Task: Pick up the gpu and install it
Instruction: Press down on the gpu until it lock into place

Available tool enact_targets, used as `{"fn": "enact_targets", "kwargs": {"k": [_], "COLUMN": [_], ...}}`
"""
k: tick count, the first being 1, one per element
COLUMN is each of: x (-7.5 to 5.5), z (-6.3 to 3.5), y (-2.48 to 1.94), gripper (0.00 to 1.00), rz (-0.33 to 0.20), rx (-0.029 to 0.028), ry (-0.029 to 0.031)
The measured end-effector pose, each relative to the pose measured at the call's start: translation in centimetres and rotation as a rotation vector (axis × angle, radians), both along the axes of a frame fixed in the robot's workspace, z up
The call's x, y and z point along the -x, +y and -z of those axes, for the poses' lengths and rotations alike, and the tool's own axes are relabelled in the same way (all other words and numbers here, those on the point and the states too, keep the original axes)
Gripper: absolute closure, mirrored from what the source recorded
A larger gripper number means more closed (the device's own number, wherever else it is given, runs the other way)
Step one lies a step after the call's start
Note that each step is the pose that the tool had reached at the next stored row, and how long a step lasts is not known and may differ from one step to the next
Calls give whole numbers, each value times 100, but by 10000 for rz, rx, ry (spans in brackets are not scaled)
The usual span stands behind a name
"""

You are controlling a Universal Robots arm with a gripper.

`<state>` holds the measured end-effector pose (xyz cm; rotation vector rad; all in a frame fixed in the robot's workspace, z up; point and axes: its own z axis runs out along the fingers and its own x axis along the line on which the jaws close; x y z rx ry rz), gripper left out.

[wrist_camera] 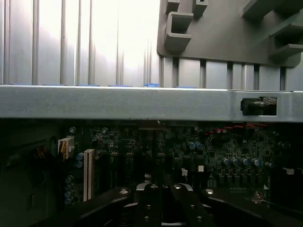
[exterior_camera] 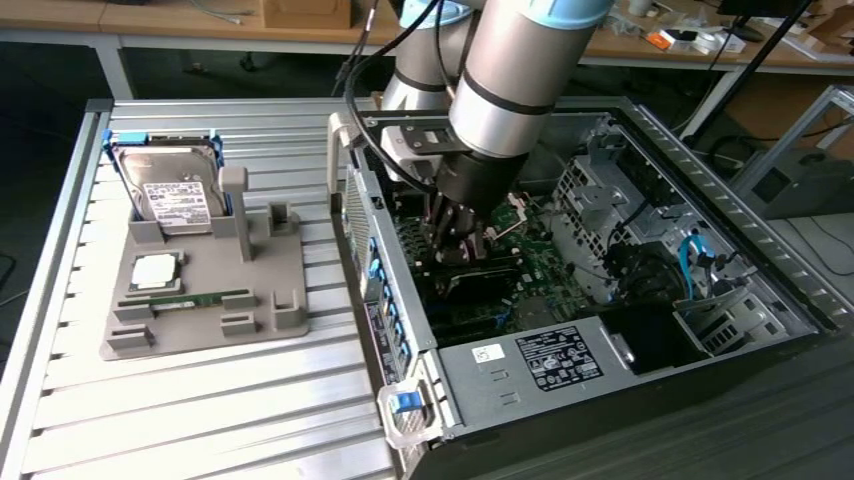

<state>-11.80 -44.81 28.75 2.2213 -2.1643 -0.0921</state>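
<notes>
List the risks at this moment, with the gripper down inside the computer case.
1. The gripper is shut, low over the motherboard. The black card under it may be the gpu; if it is off its slot, pressing could strain the board.
2. The arm hangs close to the case's side wall, so a sideways correction might knock it.
3. Loose cables lie in the case and could snag.

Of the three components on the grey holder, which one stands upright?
The hard drive, silver with a white label, stands on edge at the holder's far end; the processor and green memory stick lie flat.
</notes>
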Motion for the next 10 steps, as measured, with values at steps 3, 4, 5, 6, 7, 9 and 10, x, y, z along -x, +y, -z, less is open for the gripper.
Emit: {"fn": "enact_targets", "kwargs": {"k": [3, 4, 5, 6, 7, 9, 10], "x": [9, 21, 38, 59, 79, 121, 143], "z": [-30, -32, -32, -33, -33, -33, -34], "y": [-2, -3, -3, -3, -4, -5, -6], "gripper": [89, 89, 89, 89, 89, 89, 89], "rz": [-1, -1, -1, -1, 0, 0, 0], "rx": [-49, -68, -91, -114, -136, -173, -187], "ry": [-13, -24, -41, -61, -80, -118, -140]}}
